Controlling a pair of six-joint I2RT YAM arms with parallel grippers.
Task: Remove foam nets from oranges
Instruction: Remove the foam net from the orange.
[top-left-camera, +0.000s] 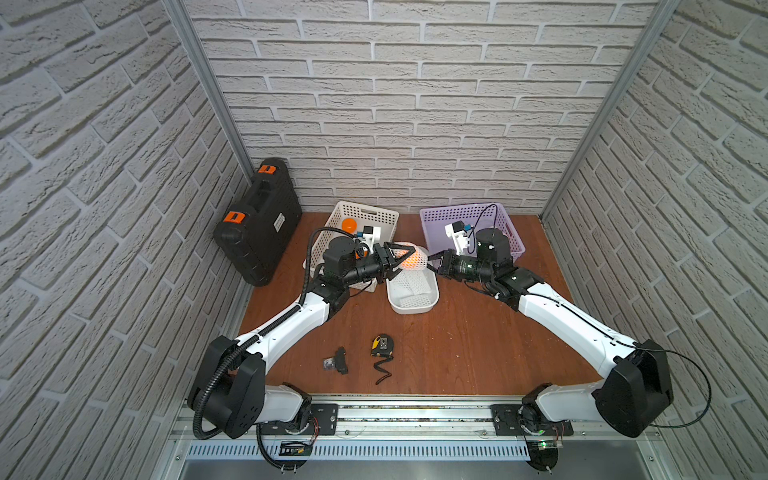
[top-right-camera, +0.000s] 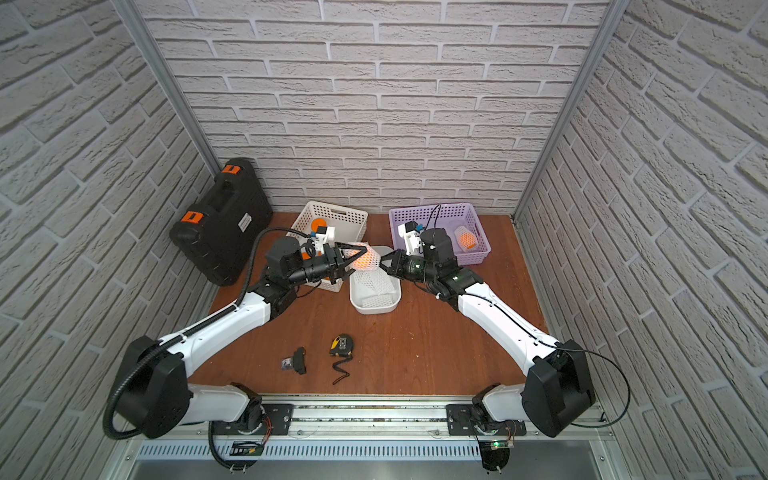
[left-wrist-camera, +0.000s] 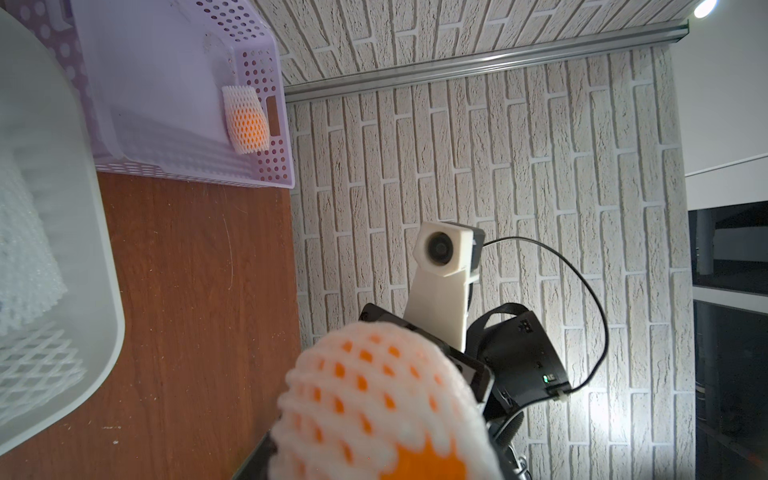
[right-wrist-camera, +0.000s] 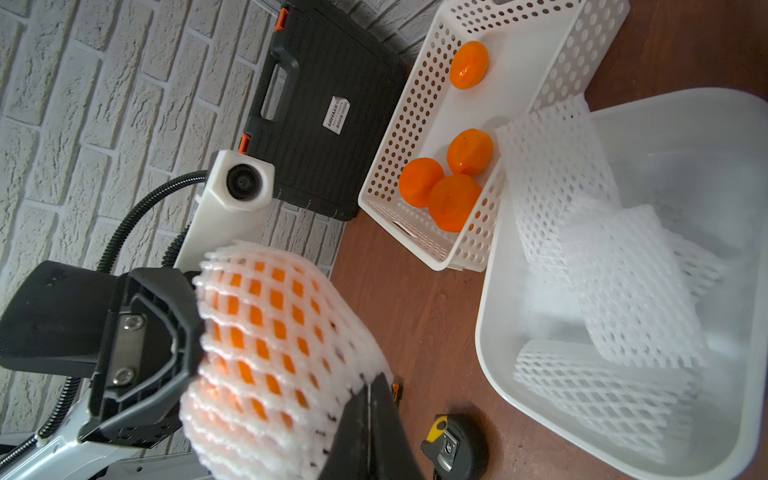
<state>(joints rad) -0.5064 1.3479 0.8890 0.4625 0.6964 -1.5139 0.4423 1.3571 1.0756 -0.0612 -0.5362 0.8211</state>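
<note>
One orange (top-left-camera: 408, 261) (right-wrist-camera: 249, 332) wrapped in a white foam net (left-wrist-camera: 365, 386) (right-wrist-camera: 291, 316) hangs above the white tub (top-left-camera: 415, 309). My left gripper (top-left-camera: 404, 262) (top-right-camera: 354, 261) is shut on this orange, a finger (left-wrist-camera: 476, 376) on either side. My right gripper (top-left-camera: 430, 257) (right-wrist-camera: 368, 390) is shut on the net's free end, jaws pressed together. Several empty foam nets (right-wrist-camera: 623, 282) lie in the tub. Several bare oranges (right-wrist-camera: 453, 199) sit in the white basket (top-left-camera: 368, 212). Another netted orange (left-wrist-camera: 246, 120) (top-right-camera: 466, 237) lies in the purple basket (top-left-camera: 457, 212).
A black case (top-left-camera: 259, 224) with orange latches leans on the left wall. A tape measure (top-left-camera: 382, 346) and a small black part (top-left-camera: 338, 360) lie on the wooden table towards the front. Both baskets stand against the back wall.
</note>
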